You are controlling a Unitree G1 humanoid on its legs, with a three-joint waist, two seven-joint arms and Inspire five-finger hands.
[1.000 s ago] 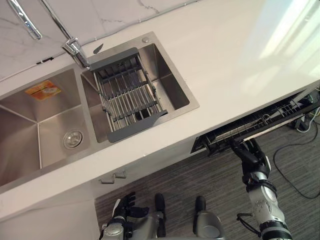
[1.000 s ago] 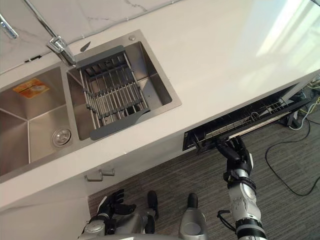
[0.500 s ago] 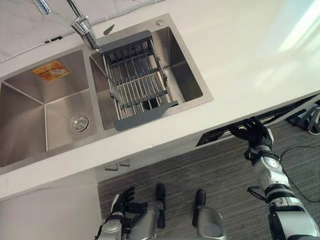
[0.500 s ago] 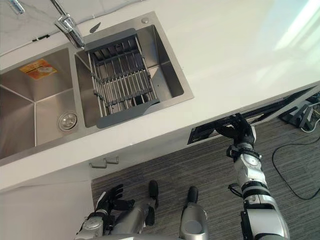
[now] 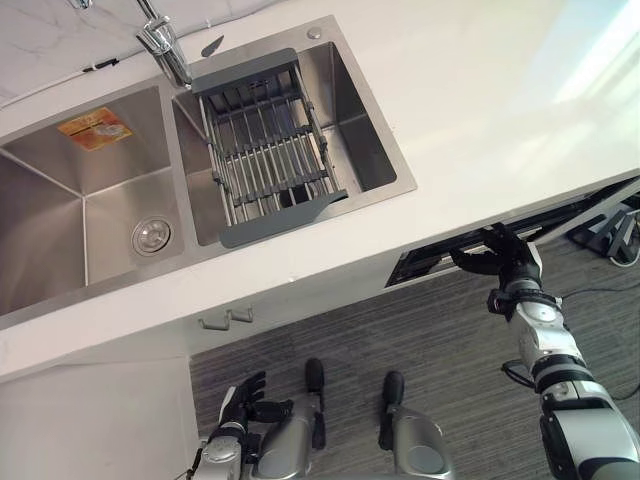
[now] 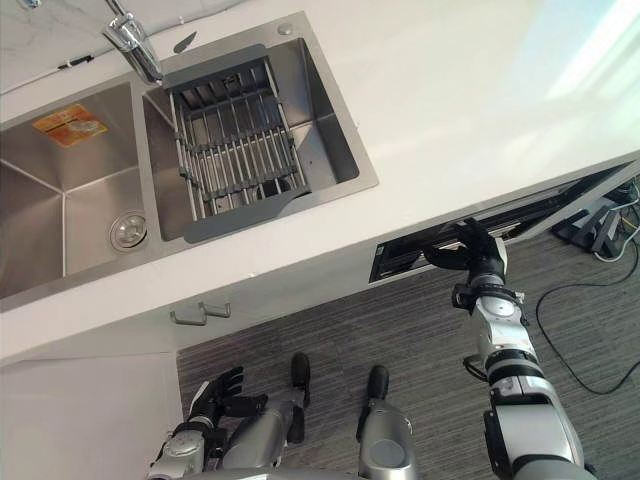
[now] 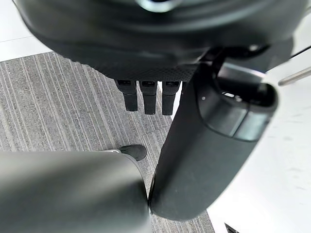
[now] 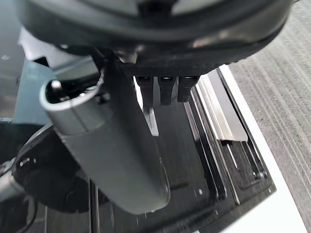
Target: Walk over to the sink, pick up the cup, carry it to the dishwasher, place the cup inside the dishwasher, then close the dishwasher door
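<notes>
Under the white table [image 5: 480, 110], at 4 o'clock, the dark dishwasher door [image 5: 580, 208] is shut. The straight-fingered right hand [image 5: 505, 262] meets its top rim, likely stiff and best pushed there. The left hand [image 5: 243, 395] hangs slack.

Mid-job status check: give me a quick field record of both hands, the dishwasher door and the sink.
dishwasher door: shut, its dark front flush under the counter
right hand: open, at the door's top edge
left hand: open, idle, low by the floor
sink: two basins
dish rack: grey, across the basin nearer the dishwasher
</notes>
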